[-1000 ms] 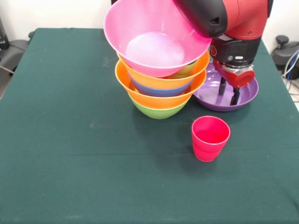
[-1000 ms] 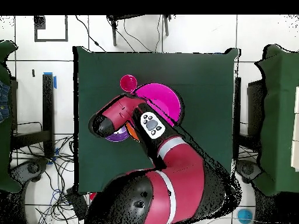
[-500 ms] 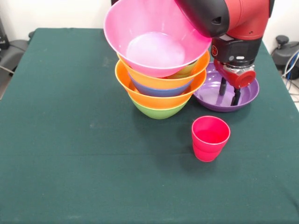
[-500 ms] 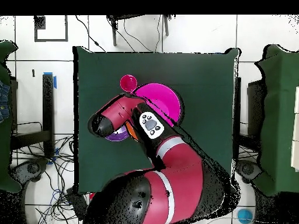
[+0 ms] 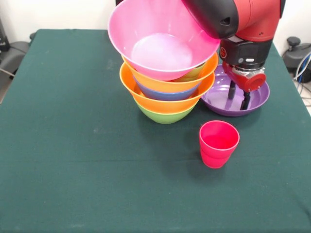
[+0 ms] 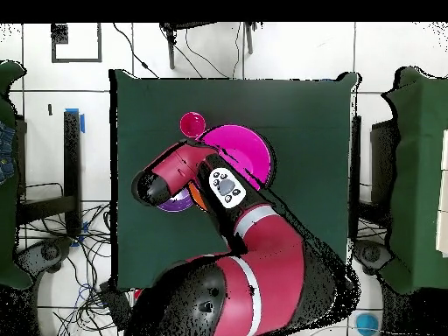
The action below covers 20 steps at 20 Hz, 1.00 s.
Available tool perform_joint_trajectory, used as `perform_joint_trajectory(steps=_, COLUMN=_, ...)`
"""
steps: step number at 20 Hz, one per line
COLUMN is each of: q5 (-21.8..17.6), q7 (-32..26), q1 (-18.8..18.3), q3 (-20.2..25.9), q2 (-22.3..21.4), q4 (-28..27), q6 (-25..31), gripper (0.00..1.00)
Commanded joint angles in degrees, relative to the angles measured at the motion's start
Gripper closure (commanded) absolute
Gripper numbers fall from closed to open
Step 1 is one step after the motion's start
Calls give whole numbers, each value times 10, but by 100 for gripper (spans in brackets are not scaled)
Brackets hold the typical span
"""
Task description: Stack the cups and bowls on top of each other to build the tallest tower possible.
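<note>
The gripper (image 5: 239,98) hangs over the wide, shallow, glossy purple plastic bowl (image 5: 257,101), its two dark fingers (image 5: 232,90) spread apart and reaching down inside the bowl with nothing between them; whether the tips touch the bowl's floor cannot be told. Above them sits a red wrist block, then the red and black arm (image 5: 243,19) entering from the top of the front view. From overhead the arm (image 6: 188,171) covers most of the purple bowl, of which only a sliver (image 6: 182,203) shows.

Just beside the purple bowl stands the tower (image 5: 167,92) of nested glossy plastic bowls: a medium green bowl (image 5: 165,115) as base on the dark green table cloth (image 5: 73,160), a large orange bowl (image 5: 146,99) in it, a blue bowl (image 5: 167,94) peeking out above that, a second orange bowl (image 5: 160,83), and on top a large pink bowl (image 5: 155,39), tilted toward the camera. A yellowish-green rim (image 5: 192,74) shows under the pink bowl.

Nearer the camera, apart from the tower and the purple bowl, a small tapered red plastic cup (image 5: 218,143) stands upright, mouth up.
</note>
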Motion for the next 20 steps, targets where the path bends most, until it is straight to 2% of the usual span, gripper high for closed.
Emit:
perform_joint_trajectory(steps=1, q5=0, q7=10, q1=-3, q3=9, q2=-12, q4=-3, q6=-15, gripper=0)
perform_joint_trajectory(steps=7, q5=-1, q7=17, q1=-11, q3=27, q2=-24, q4=-1, q6=-53, gripper=0)
perform_joint_trajectory(steps=20, q5=-1, q7=34, q1=-7, q3=28, q2=-44, q4=-16, q6=-91, gripper=0)
